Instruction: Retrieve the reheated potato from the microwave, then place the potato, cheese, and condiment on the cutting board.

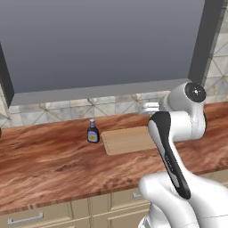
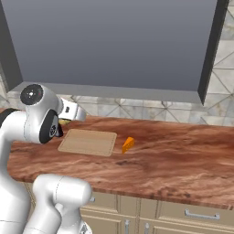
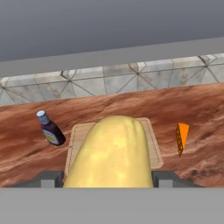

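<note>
On the reddish wood counter (image 2: pixel 173 155), my gripper (image 3: pixel 112 177) clamps the potato (image 3: pixel 111 153) above the bare cutting board (image 2: pixel 89 141), while the condiment (image 1: pixel 92 132) and cheese (image 2: pixel 128 144) flank it, all three unplaced.

We see a reddish wood counter (image 1: pixel 49 156) running along below the tiled wall. Directly on it lies the cutting board (image 1: pixel 127 140), flat and pale. The condiment (image 1: pixel 92 132) stands upright on the counter just beside the board's left short edge in the left base view. The cheese (image 2: pixel 128 144) rests on the counter just off the board's opposite short edge.
</note>
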